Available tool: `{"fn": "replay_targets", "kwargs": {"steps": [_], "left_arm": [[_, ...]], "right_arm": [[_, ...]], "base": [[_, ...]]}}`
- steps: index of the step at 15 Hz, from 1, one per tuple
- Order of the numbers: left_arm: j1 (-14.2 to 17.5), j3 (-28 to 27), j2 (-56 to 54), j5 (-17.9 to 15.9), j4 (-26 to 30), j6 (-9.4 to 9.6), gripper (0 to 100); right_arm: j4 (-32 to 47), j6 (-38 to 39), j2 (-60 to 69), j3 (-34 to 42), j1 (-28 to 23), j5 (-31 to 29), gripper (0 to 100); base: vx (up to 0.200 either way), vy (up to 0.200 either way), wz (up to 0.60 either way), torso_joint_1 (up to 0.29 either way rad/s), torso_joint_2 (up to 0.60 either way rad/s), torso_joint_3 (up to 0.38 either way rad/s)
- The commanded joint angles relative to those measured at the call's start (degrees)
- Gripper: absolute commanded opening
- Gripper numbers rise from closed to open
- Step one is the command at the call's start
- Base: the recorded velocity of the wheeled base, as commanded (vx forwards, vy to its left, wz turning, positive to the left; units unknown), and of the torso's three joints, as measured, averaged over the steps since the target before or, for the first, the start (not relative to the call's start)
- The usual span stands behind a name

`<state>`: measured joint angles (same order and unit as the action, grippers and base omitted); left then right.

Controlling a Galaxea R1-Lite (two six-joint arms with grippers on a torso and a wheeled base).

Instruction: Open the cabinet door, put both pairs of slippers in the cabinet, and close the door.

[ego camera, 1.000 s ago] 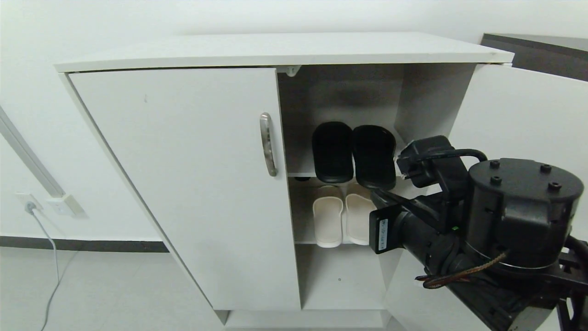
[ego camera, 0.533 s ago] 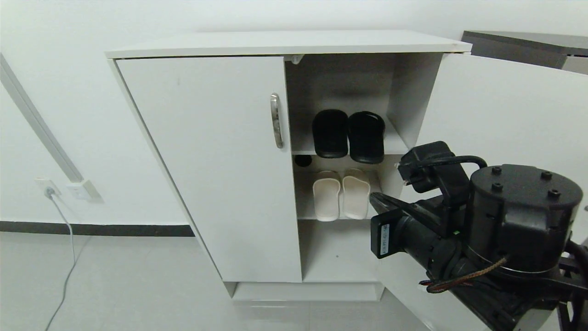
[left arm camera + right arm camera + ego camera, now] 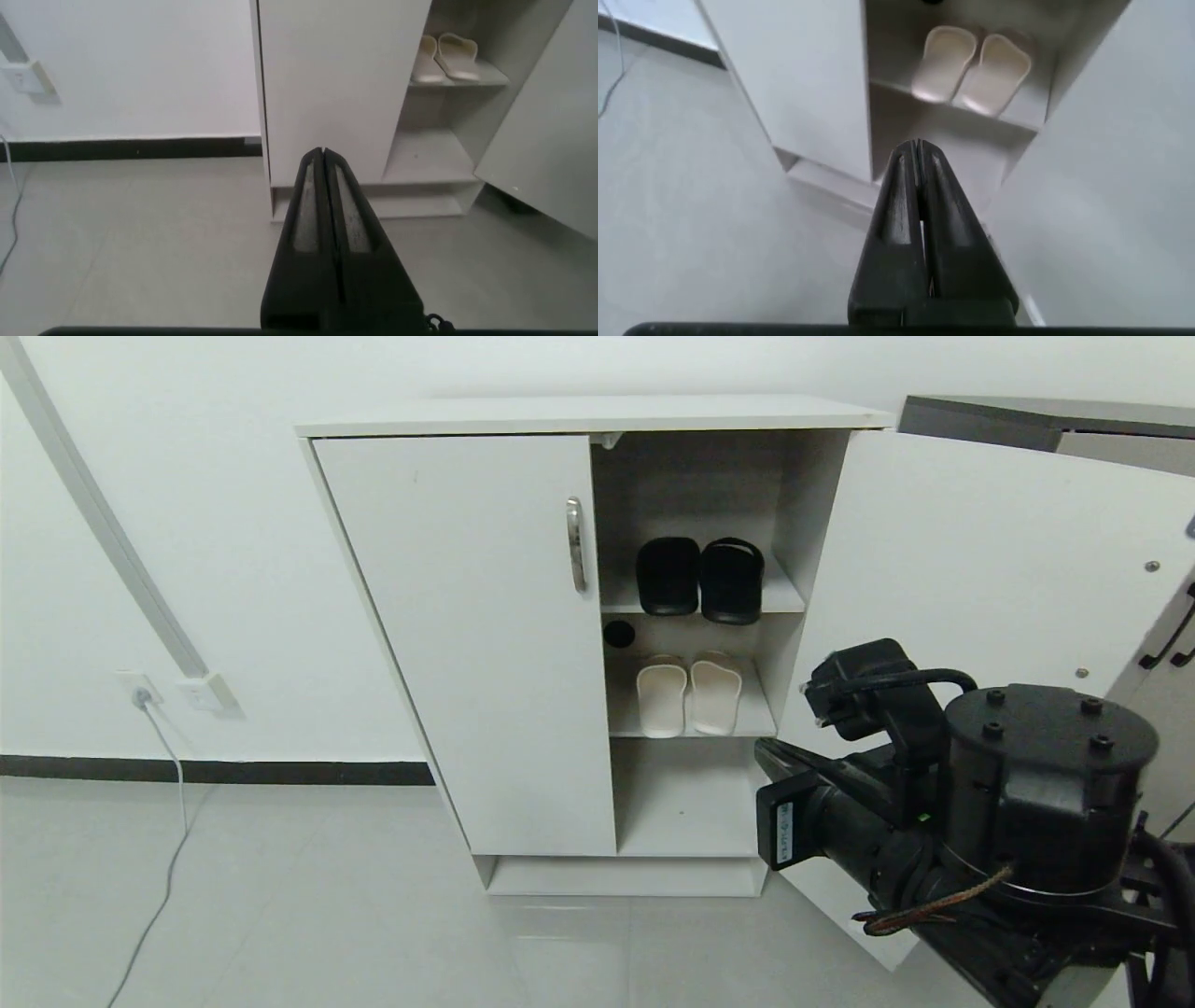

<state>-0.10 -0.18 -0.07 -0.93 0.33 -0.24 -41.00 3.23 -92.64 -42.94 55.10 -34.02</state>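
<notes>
Two pairs of slippers sit inside the white two-door cabinet [image 3: 579,415] that you see from the head view. The pair of black rubber slippers [image 3: 700,579] lies side by side on the upper shelf. The pair of cream moulded slippers [image 3: 689,693] lies side by side on the shelf below, at six o'clock of the black pair, toes pointing into the cabinet. The flat white right-hand door [image 3: 971,569] stands swung wide open at three o'clock of the opening. The flat white left-hand door [image 3: 485,635] is shut, with its brushed-metal bar handle [image 3: 576,544] upright along the edge beside the opening. Your right arm [image 3: 1027,775] sits at about four o'clock of the opening, in front of the lower part of the open door and clear of the shelves. In its wrist view the right gripper [image 3: 918,154] has its two dark fingers pressed flat together with nothing between them, pointing toward the cabinet's foot with the cream pair beyond it. The left gripper [image 3: 322,159] is likewise closed on nothing, its fingers meeting along one thin seam above the pale grey tiled floor [image 3: 280,915], aimed at the base of the shut door. At nine o'clock of the cabinet, a white wall socket [image 3: 140,693] holds a plug, and a grey cable [image 3: 173,859] trails from it down to the floor.
</notes>
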Motion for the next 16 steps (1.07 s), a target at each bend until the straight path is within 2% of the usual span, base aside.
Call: {"fn": "replay_targets", "kwargs": {"steps": [1, 13, 16], "left_arm": [[0.01, 0.01, 0.07, 0.05, 0.02, -0.02, 0], [0.01, 0.01, 0.07, 0.05, 0.02, -0.02, 0], [0.01, 0.01, 0.07, -0.04, 0.02, -0.02, 0]], "right_arm": [[-0.05, 0.02, -0.7, 0.04, 0.01, 0.01, 0], [-0.05, 0.29, -1.06, 0.22, -1.05, 0.8, 0], [-0.05, 0.29, -1.06, 0.22, -1.14, 0.8, 0]], "base": [[0.0, 0.0, 0.0, 0.0, 0.0, 0.0], [0.0, 0.0, 0.0, 0.0, 0.0, 0.0], [0.0, 0.0, 0.0, -0.004, -0.15, -0.209]]}}
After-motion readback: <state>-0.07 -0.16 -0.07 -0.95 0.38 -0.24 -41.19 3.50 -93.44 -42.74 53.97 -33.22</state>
